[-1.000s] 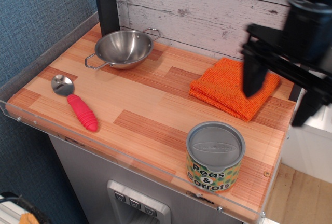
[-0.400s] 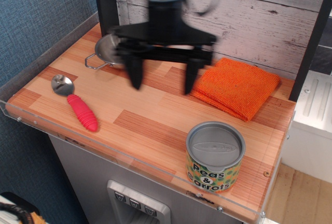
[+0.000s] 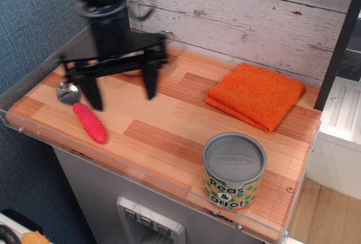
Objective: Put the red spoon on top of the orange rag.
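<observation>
The red spoon [image 3: 83,114] lies flat at the front left of the wooden counter, silver bowl toward the back left, ribbed pinkish-red handle toward the front. The orange rag [image 3: 255,95] lies folded at the back right, with nothing on it. My gripper [image 3: 122,93] hangs above the left part of the counter, open wide and empty. Its left finger [image 3: 91,92] hangs just right of the spoon's bowl, above the near end of the handle; its right finger stands further right over bare wood. The gripper is blurred by motion.
A steel bowl [image 3: 132,69] at the back left is mostly hidden behind my gripper. A "Peas & Carrots" tin can [image 3: 233,170] stands at the front right. A clear acrylic rim [image 3: 141,170] edges the counter. A plank wall stands behind.
My gripper swept from the far right, over the rag, across the counter to the left, and now hangs by the spoon. Spoon, rag and can have not moved.
</observation>
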You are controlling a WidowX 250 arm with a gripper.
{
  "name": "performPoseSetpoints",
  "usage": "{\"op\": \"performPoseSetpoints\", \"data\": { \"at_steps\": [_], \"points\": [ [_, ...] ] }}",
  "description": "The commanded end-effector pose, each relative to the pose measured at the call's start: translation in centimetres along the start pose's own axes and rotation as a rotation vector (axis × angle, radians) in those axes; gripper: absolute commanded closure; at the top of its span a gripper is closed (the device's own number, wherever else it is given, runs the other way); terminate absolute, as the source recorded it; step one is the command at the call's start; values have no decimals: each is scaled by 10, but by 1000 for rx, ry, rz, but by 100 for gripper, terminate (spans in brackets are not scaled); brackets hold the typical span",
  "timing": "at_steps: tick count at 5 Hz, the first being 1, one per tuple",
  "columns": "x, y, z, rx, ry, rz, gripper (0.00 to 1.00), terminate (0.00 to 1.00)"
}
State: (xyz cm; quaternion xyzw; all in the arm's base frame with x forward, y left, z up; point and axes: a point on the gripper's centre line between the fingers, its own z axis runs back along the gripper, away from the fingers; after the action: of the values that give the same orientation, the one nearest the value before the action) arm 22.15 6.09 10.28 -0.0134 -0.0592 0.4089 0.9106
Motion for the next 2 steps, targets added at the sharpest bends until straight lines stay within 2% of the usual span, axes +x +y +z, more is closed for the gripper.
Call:
{"op": "performPoseSetpoints", "data": {
  "at_steps": [1,2],
  "points": [
    [17,26,-22,-11,-64,214,0,0],
    [31,33,-35,-26,-66,304,0,0]
  ]
}}
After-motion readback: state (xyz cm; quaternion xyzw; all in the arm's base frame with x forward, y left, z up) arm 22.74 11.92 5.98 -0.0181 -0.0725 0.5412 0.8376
